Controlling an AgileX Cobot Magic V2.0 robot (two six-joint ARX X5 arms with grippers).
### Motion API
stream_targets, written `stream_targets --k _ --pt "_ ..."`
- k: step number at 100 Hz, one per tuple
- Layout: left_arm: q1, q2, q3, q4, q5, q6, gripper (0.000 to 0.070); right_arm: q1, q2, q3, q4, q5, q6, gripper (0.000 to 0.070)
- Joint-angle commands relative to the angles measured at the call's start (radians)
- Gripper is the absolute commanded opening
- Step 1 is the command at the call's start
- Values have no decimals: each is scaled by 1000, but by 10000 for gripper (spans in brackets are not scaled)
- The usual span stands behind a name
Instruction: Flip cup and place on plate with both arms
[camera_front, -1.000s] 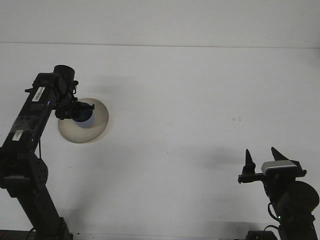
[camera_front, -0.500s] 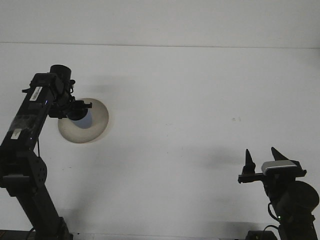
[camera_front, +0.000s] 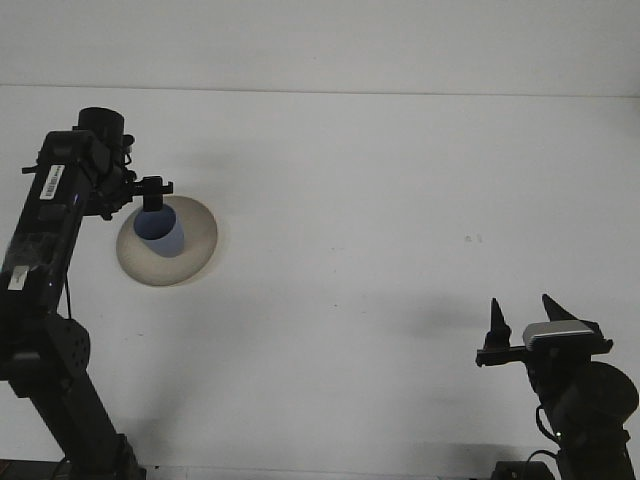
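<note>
A blue cup (camera_front: 161, 231) stands upright on the beige plate (camera_front: 201, 237) at the left of the white table. My left gripper (camera_front: 150, 193) is just above the cup's far rim, drawn back toward the upper left. It is open, and one dark finger (camera_front: 153, 186) shows over the cup; whether it touches the rim I cannot tell. My right gripper (camera_front: 527, 314) rests low at the right front. Its two pointed fingers stand apart with nothing between them, far from the plate.
The left arm (camera_front: 50, 230) rises from its base at the bottom left, beside the plate. The white table (camera_front: 360, 200) ends in a back edge near the top of the view. A faint mark (camera_front: 472, 238) lies at mid right.
My left gripper has pulled back up and to the left, uncovering the blue cup, which now stands free on the plate. The right arm has not moved.
</note>
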Motion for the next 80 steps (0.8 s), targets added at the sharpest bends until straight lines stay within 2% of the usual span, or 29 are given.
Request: stream_targets --k 1,38,61,80 --pt "3 -46 25 -8 2 -11 435 1 -2 5 12 -1 -4 529" --pt "-31 -348 -38 44 38 -36 434 1 -2 5 12 -1 -4 529" --pt "-86 -587 -288 185 38 -36 434 1 -2 5 12 -1 -4 529" --pt "-120 -816 -555 370 38 -35 433 1 -2 5 12 -1 -4 529"
